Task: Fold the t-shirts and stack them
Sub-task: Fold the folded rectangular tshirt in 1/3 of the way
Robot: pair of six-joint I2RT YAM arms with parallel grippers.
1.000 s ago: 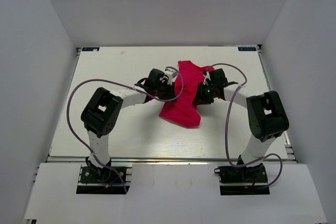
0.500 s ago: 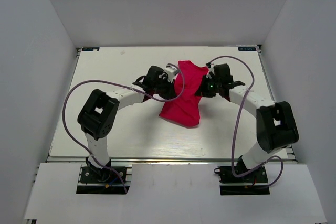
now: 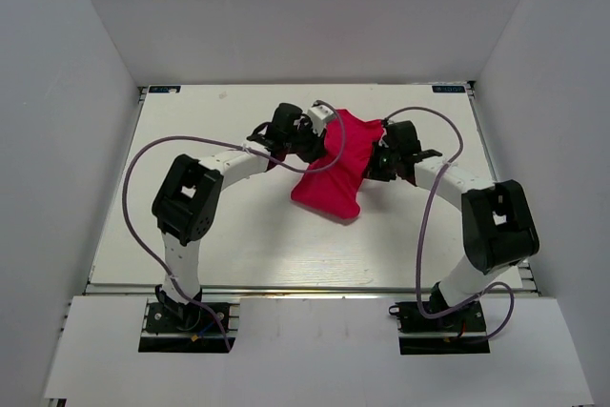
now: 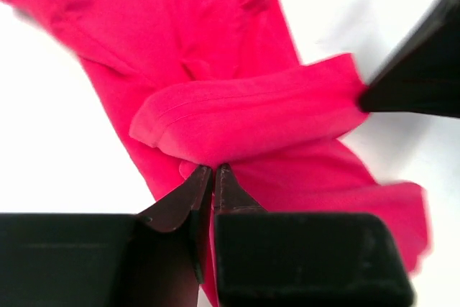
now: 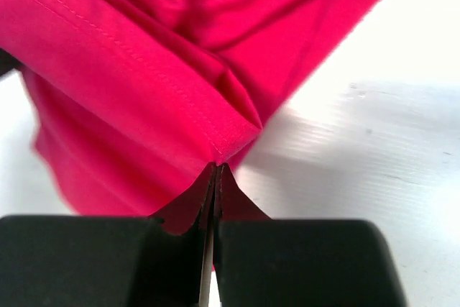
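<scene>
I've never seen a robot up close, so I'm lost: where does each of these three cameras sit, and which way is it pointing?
Top external: fixed above and behind the bases, looking down at the white table; left arm and right arm show whole.
Left wrist: on the left arm, looking along its left claw, shut on the crimson-pink cloth t-shirt.
Right wrist: likewise along the right claw, pinching a stitched hem.
Shared: all three see that t-shirt.

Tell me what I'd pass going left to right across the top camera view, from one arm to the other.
Left elbow → left pincer, shut on the cloth → t-shirt → right pincer, also shut on it → right elbow.
</scene>
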